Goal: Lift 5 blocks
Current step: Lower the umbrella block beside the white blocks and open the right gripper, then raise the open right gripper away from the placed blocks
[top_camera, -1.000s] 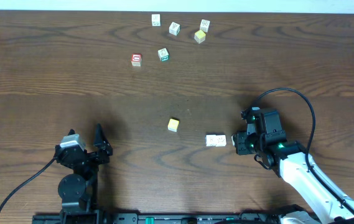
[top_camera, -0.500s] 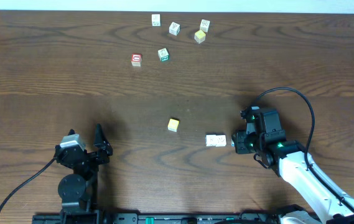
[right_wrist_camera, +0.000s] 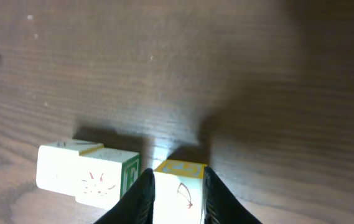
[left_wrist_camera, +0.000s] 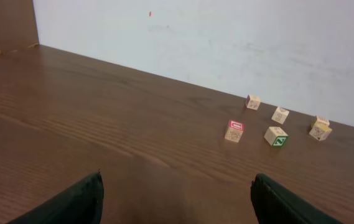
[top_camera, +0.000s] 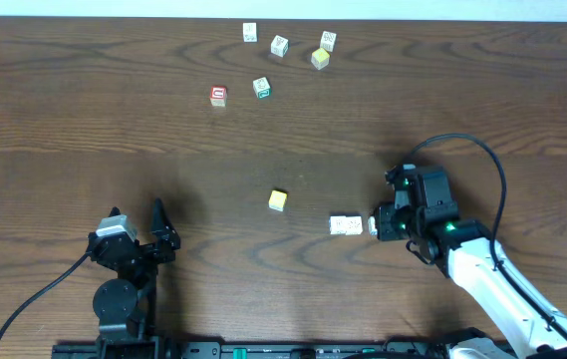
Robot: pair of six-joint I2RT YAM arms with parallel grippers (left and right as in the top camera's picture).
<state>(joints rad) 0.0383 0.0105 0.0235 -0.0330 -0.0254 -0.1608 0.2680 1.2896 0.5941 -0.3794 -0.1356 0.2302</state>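
My right gripper (top_camera: 374, 226) is shut on a whitish block (right_wrist_camera: 179, 190) with a yellow-bordered face, its dark fingers (right_wrist_camera: 140, 198) pressed against both sides. I cannot tell whether the block is off the table. Two more whitish blocks (top_camera: 345, 225) lie touching each other just left of it, and in the right wrist view the pair (right_wrist_camera: 87, 174) shows a green-lettered side. A plain yellow-orange block (top_camera: 278, 200) lies further left. The red-bordered block (top_camera: 218, 96) sits far back. My left gripper (top_camera: 136, 217) rests open at the front left, with nothing between its fingers (left_wrist_camera: 71, 202).
At the back stand a green-bordered cube (top_camera: 261, 88), a paler yellow cube (top_camera: 320, 58) and three white cubes (top_camera: 279, 45). A black cable (top_camera: 462, 150) loops above the right arm. A white wall (left_wrist_camera: 226, 37) runs behind the table's far edge.
The right gripper's jaws have narrowed onto the whitish block, and its wrist has shifted slightly. The left arm and the other blocks have not moved.
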